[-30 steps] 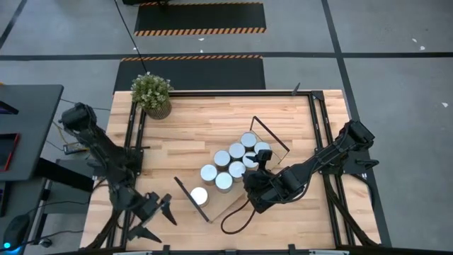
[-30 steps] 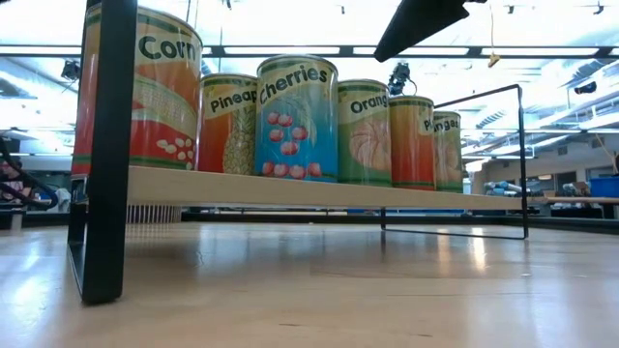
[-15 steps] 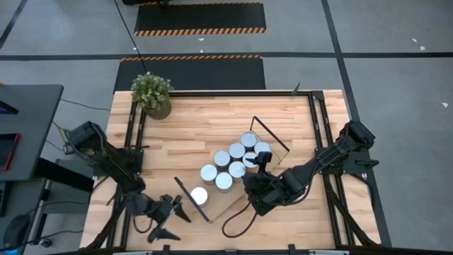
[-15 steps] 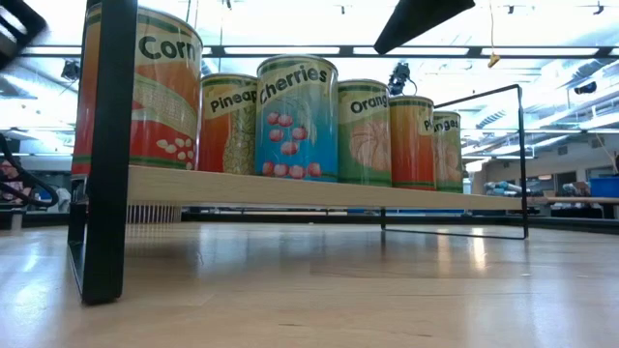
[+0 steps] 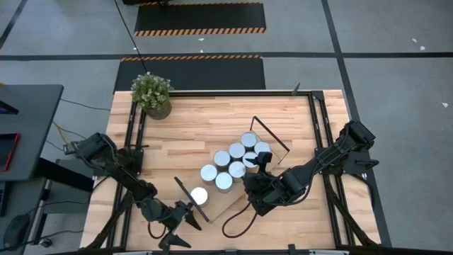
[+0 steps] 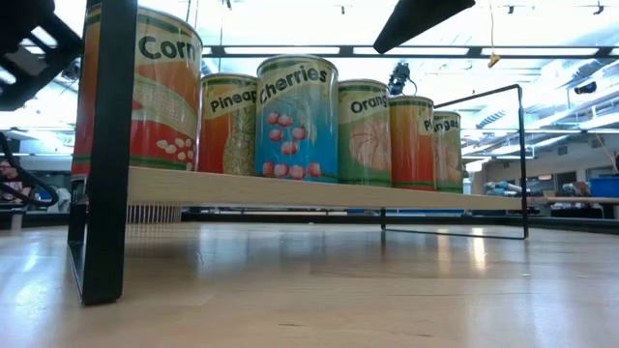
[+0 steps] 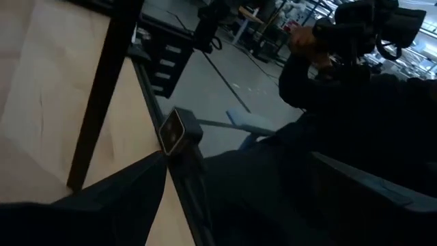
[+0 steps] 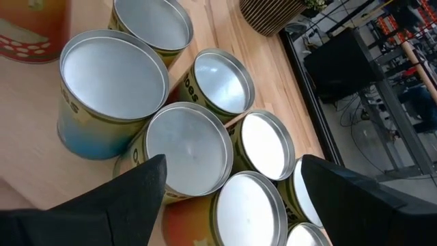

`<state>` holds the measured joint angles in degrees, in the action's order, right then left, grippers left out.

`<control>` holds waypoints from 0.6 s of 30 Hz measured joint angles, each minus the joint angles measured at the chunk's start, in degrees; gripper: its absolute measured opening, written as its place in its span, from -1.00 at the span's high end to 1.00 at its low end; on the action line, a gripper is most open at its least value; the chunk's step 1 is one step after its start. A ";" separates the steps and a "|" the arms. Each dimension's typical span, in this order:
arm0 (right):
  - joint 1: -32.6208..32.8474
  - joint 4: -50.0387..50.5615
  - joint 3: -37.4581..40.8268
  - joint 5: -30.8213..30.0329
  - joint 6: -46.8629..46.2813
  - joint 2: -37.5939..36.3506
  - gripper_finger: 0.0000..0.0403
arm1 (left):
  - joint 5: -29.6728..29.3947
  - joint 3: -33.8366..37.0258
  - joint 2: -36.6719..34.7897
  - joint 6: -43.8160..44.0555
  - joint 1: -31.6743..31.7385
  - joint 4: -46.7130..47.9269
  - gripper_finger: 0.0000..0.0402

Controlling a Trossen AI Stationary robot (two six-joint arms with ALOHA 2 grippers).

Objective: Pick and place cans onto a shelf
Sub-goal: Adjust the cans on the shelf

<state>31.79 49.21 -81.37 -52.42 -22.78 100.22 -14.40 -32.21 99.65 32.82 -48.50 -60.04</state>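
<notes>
The cans [image 5: 236, 168] stand on the shelf [image 5: 225, 204], a light board that runs slantwise across the middle of the table [image 5: 191, 120]. I see none on the bare tabletop.

Nearest the front edge is the left gripper [image 5: 182, 225]. Its fingers are spread apart and hold nothing. It hangs just beside the shelf's near wire frame [image 5: 185, 193].

Just past that frame one can [image 5: 199, 195] stands alone at the near end of the board. In the low view it appears to be the one labelled Corn [image 6: 160, 92], close behind the black upright.

Farther along, the other cans are packed rim to rim. The right gripper [image 5: 255, 161] hovers over that cluster. The right wrist view looks down on the silver lids between its two fingers [image 8: 136, 188], which are wide apart and empty.

At the far left corner stands a potted plant [image 5: 151, 94], well apart from the work.

By my reading the placing is about done, and what remains is tidying or clearing away. If the left gripper is to handle the lone can, it should come in from the open side of the board, not through the frame, and close low on the wall so the can stays upright. The right gripper should rise straight up before swinging off. A sideways move could catch a rim and push the neighbours along the board.
</notes>
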 joint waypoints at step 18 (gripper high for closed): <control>0.03 -0.13 -0.02 -0.01 -0.01 -0.02 -0.72 | -2.35 -1.02 0.79 -9.99 2.44 0.84 -0.77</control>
<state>31.82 49.08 -81.38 -52.42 -22.79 100.20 -16.74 -33.23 100.44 22.83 -46.06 -59.20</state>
